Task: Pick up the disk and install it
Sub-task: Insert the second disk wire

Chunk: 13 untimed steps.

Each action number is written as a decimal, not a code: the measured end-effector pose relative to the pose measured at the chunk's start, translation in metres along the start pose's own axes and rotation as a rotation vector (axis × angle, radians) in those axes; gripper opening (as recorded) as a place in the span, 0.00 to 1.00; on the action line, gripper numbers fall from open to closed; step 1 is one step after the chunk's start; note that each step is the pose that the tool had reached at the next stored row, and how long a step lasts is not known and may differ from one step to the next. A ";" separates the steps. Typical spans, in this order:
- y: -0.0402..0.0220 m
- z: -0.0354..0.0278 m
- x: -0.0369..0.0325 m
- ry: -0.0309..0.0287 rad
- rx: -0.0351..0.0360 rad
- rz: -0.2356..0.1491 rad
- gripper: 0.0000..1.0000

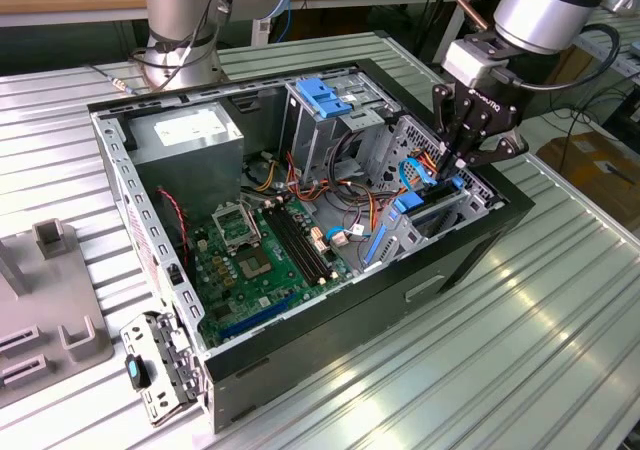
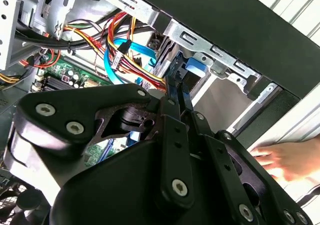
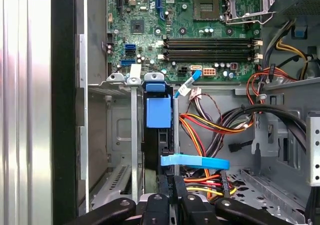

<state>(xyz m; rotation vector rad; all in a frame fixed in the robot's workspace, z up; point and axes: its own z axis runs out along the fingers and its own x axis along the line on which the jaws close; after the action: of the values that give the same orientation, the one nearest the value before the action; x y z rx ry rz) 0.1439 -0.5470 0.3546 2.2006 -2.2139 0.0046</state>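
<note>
Work surface: ribbed metal table point(image 1: 520, 330), pale silver, grooves running its length, seen in the exterior view.

Lying directly on it:
- Open black computer case point(image 1: 330, 325), side panel off, set on its side near the middle, motherboard facing up.
- Grey fixture plate point(image 1: 45, 320) with raised blocks and slots, at the exterior view's left edge, just beside the case.
- Robot arm base point(image 1: 180, 60), mounted at the far side behind the case.

The same ribbed surface point(image 3: 20, 105) runs alongside the case wall in the first wrist view.
</note>
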 end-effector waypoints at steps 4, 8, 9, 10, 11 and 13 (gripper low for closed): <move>0.0000 0.0026 0.0006 0.0000 0.0000 0.000 0.16; 0.0009 0.0032 0.0006 -0.0021 0.0000 0.000 0.16; 0.0011 0.0034 0.0006 -0.0025 0.0000 0.000 0.16; 0.0011 0.0036 0.0006 -0.0030 0.0000 0.000 0.16; 0.0012 0.0040 0.0006 -0.0032 0.0000 0.000 0.16; 0.0012 0.0051 0.0007 -0.0034 0.0000 0.000 0.16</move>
<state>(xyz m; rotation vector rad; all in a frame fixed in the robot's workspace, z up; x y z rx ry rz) 0.1427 -0.5477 0.3496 2.2023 -2.2156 0.0009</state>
